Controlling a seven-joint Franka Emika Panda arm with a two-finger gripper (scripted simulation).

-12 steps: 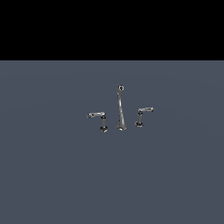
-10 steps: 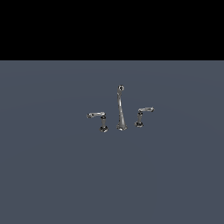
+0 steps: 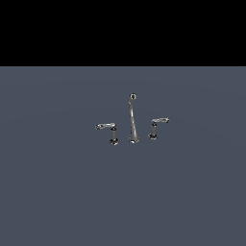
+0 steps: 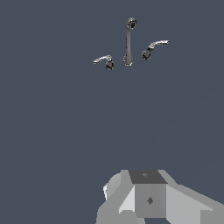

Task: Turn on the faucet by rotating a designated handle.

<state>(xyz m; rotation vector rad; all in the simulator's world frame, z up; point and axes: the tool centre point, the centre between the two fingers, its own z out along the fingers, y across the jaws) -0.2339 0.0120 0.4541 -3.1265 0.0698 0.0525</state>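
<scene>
In the exterior view, the small shiny chrome three-piece faucet (image 3: 132, 120) stands on a plain grey-blue floor; the designated handle (image 3: 154, 128), a short chrome post with its lever pointing to that view's right, sits just beside the tall thin spout (image 3: 131, 117). My arm is absent here.

In the wrist view, my gripper shows only its grey body, so I cannot tell its spread. The handle (image 4: 151, 49) lies well apart from me. I judge I am approaching; next I must reach its lever. No containers appear.

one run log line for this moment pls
phase: approach | handle: untouched, lever toward exterior view's right | spout: upright between both posts | pincer: fingers not in view | contact: none
</scene>
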